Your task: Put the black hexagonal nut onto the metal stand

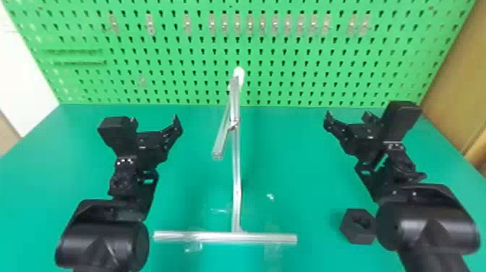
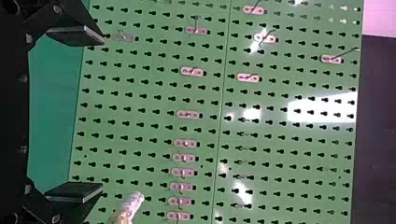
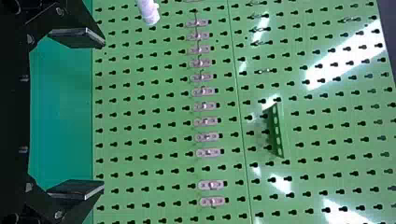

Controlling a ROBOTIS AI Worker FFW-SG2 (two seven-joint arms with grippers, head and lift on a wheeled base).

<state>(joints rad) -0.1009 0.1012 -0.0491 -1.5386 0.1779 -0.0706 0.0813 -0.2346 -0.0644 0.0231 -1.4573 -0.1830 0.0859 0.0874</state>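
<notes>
We see the left hand (image 1: 154,120) and the right hand (image 1: 347,115) both released and empty, each with its two fingers spread wide above the desk (image 1: 289,162), on either side of the metal stand (image 1: 236,181) and touching nothing that we can make out. Nearer us, the black hexagonal nut (image 1: 348,231) lies on the desk beside the right arm (image 1: 426,220), which covers its edge, so we cannot tell whether they touch. Some clear patches (image 1: 194,246) by the stand's crossbar are too faint for us to identify, and our left wrist view cuts off the stand below its pale tip.
</notes>
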